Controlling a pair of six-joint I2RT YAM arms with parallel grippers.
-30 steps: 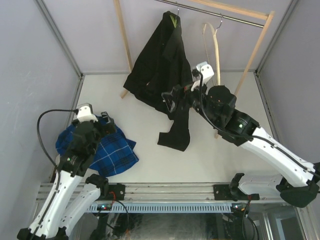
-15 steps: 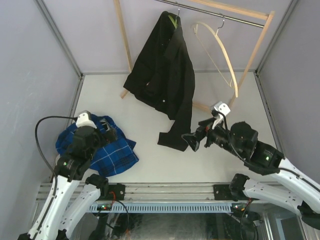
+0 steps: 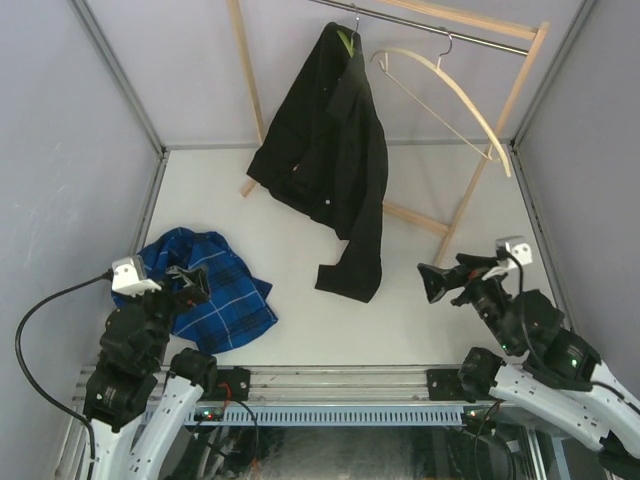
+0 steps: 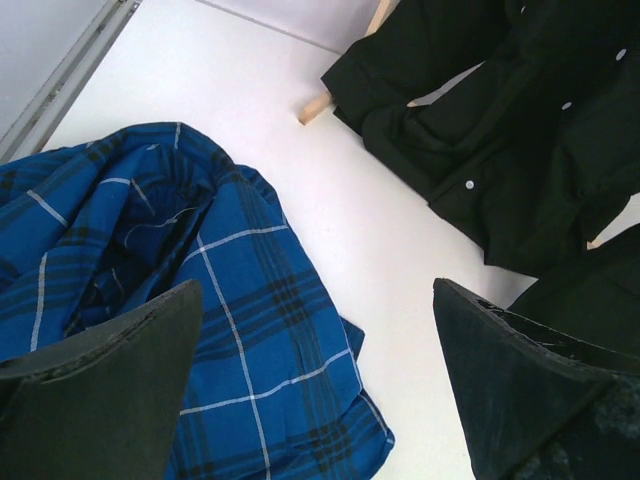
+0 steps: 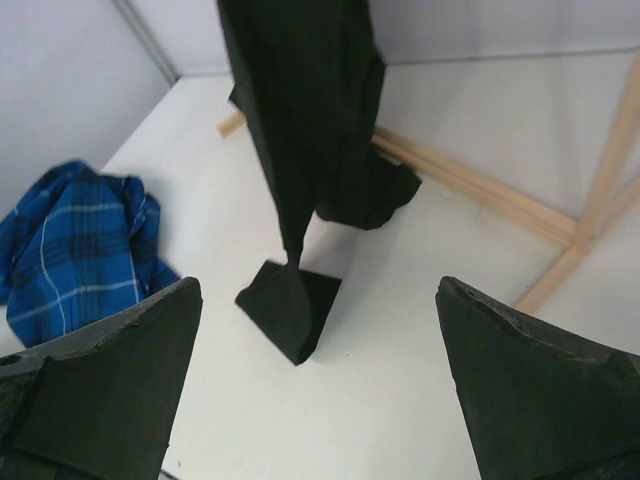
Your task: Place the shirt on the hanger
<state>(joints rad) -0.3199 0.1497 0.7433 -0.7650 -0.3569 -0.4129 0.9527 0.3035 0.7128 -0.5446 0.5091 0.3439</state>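
Note:
The black shirt (image 3: 325, 150) hangs from the lime-green hanger (image 3: 346, 40), whose tip shows at the collar under the rail. One sleeve trails down and its cuff (image 3: 350, 280) rests on the table. My right gripper (image 3: 452, 276) is open and empty at the near right, apart from the shirt; in its wrist view the sleeve cuff (image 5: 290, 310) lies ahead of the right gripper (image 5: 315, 390). My left gripper (image 3: 185, 287) is open and empty over the near edge of the blue plaid shirt. In its wrist view the black shirt (image 4: 500, 150) is far ahead of the left gripper (image 4: 315, 400).
A blue plaid shirt (image 3: 210, 290) lies crumpled at the near left, also seen as plaid cloth (image 4: 200, 330). A cream hanger (image 3: 440, 85) hangs on the rail to the right of the black shirt. The wooden rack's foot bar (image 5: 480, 185) crosses the table behind the sleeve.
My right arm has drawn back from the hanging shirt to the near right. The left arm has pulled back toward the near edge. The cream hanger has swung round.

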